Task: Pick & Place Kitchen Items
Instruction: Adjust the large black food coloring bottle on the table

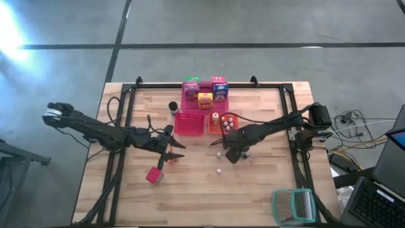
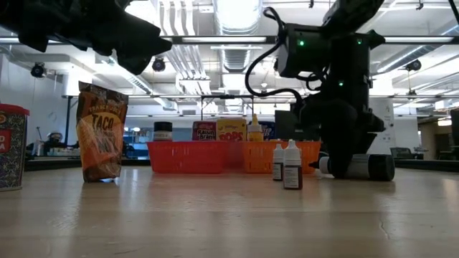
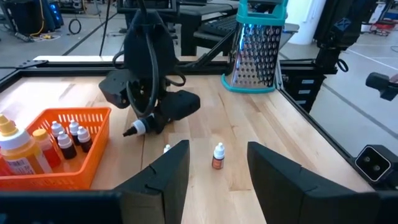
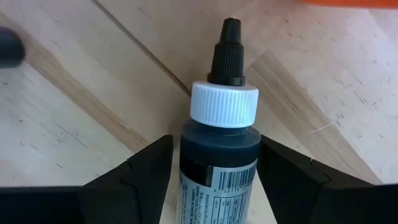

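The right tool (image 1: 233, 154), angled down at the table, grips a dark dropper bottle (image 4: 219, 149).

A pink tray (image 1: 190, 123) and an orange tray (image 1: 233, 118) sit side by side mid-bench (image 1: 190, 196), a second pink tray (image 1: 188, 102) behind them; a teal-framed wire-mesh grater (image 1: 293, 206) lies at the near right corner

Bright ceiling strip lights (image 2: 237, 14) glare in the low view; arms above silhouetted dark; near counter (image 2: 215, 222) blurred.
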